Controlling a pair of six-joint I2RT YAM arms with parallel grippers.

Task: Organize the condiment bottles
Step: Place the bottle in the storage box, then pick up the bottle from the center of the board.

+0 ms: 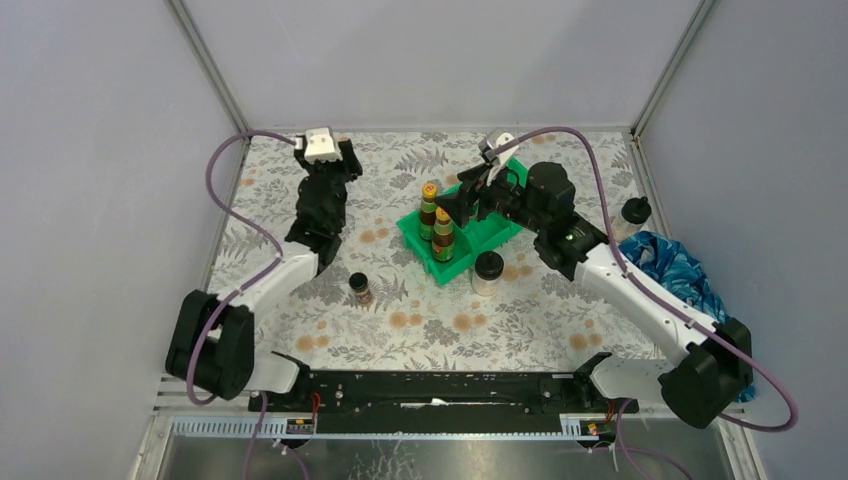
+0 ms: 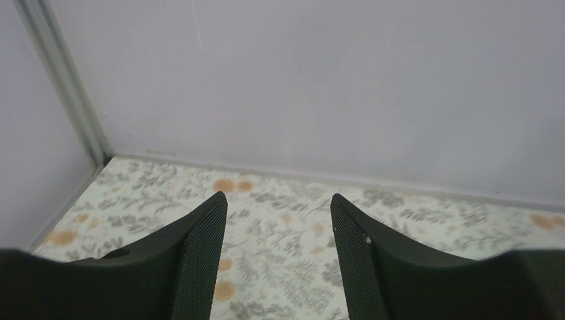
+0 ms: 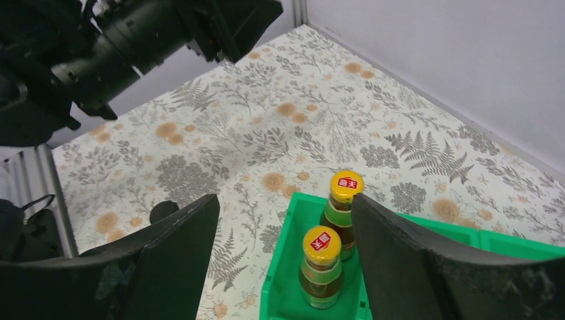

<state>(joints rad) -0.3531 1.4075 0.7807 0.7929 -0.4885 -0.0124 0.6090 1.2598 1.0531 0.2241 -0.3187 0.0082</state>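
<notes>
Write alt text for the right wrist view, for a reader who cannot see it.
Two tall brown bottles with yellow caps stand upright, one behind the other, in the end compartment of a green plastic divided bin, framed between the open black fingers of the right gripper. A floral-patterned tabletop stretches beyond, with the black left arm at upper left.

Two yellow-capped bottles (image 1: 443,240) stand in the green bin (image 1: 492,236); a clear jar (image 1: 488,272) sits just beside it.
</notes>
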